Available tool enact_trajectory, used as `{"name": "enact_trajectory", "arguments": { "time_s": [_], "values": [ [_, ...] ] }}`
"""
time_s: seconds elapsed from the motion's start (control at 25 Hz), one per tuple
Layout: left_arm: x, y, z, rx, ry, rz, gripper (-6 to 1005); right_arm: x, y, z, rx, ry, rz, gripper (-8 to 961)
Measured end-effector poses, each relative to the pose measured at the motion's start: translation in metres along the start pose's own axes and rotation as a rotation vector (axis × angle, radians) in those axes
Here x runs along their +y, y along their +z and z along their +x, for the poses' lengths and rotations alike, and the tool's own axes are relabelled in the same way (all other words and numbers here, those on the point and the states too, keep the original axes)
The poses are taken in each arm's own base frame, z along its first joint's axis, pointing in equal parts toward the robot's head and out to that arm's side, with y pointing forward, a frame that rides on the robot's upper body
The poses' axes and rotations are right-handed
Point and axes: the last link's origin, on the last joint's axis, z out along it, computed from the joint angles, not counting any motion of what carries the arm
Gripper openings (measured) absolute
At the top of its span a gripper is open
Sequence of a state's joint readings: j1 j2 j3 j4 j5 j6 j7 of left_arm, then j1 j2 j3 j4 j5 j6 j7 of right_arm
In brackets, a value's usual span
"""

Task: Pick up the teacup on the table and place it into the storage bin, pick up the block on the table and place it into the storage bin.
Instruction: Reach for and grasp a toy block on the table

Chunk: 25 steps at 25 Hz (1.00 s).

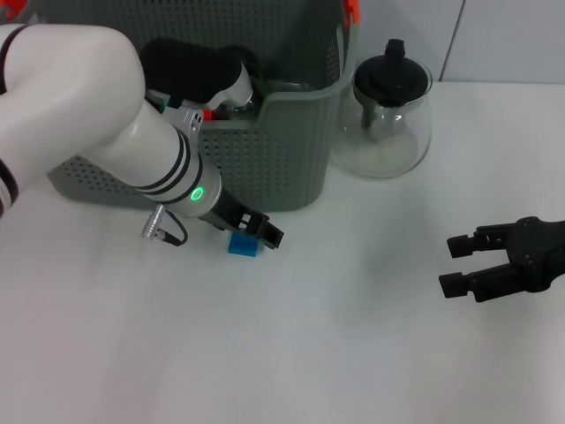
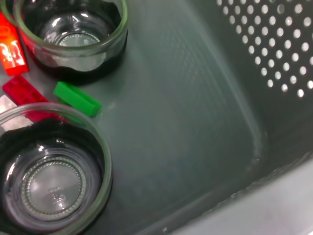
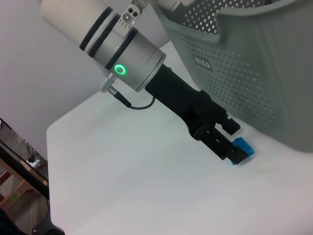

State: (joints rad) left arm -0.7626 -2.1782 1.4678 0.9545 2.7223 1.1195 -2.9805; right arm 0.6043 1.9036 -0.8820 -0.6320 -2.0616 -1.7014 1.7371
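- Head view: bright, even overhead light; the table [image 1: 353, 353] reads near-white with little texture.
- Shadows are soft and short, lying under the left gripper [image 1: 265, 231] and at the foot of the storage bin [image 1: 265, 159].
- The glass teapot [image 1: 388, 115] carries faint highlights on its body.
- Left wrist view: dimmer, green-grey; the near glass cup [image 2: 49, 181] is in focus.
- Right wrist view: sharp at centre, with a dark lower corner.
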Motion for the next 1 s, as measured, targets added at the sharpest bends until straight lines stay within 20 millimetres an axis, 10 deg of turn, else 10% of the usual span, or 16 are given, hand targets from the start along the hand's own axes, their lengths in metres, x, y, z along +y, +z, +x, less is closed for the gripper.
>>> {"name": "enact_trajectory", "arguments": {
  "time_s": [1.0],
  "values": [
    [-0.0041,0.0058,-0.0015,-0.005,0.016,0.032,827,-0.0004,0.0002,-0.0008,0.000,0.001,0.002,942]
  ]
}}
